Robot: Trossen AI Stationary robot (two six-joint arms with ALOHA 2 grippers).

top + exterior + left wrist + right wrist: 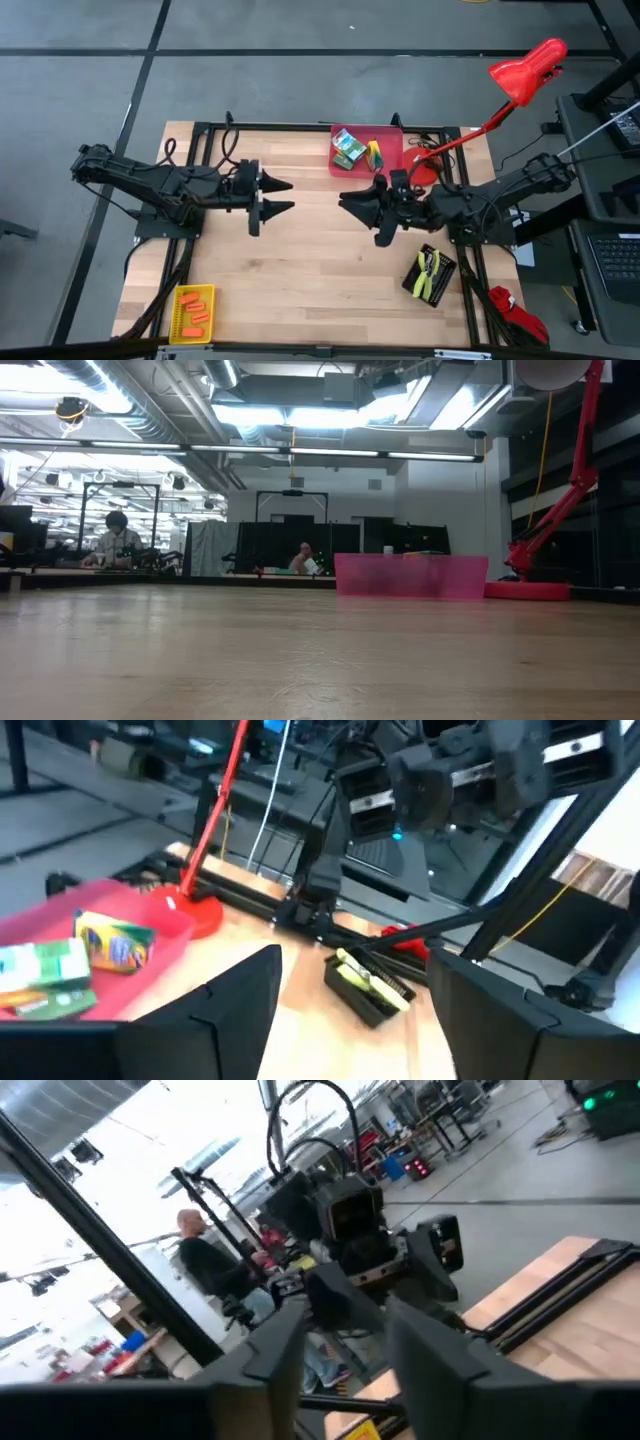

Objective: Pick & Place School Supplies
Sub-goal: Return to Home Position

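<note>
We log left gripper [290,196] and right gripper [358,215] facing each other, claws apart, crayon boxes [347,148] in red bin [391,160] at table [310,265] far edge, pliers [430,272] in black bin [448,265], right edge, orange sticks [197,318], seemingly, in yellow bin [177,300], near-left corner

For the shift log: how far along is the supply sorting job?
Looks done: crayon boxes lie in the red bin, orange erasers in the yellow bin, green punchers in the black bin. In hand: nothing; left gripper and right gripper hover mid-table, jaws apart. Left: nothing loose shows.
</note>
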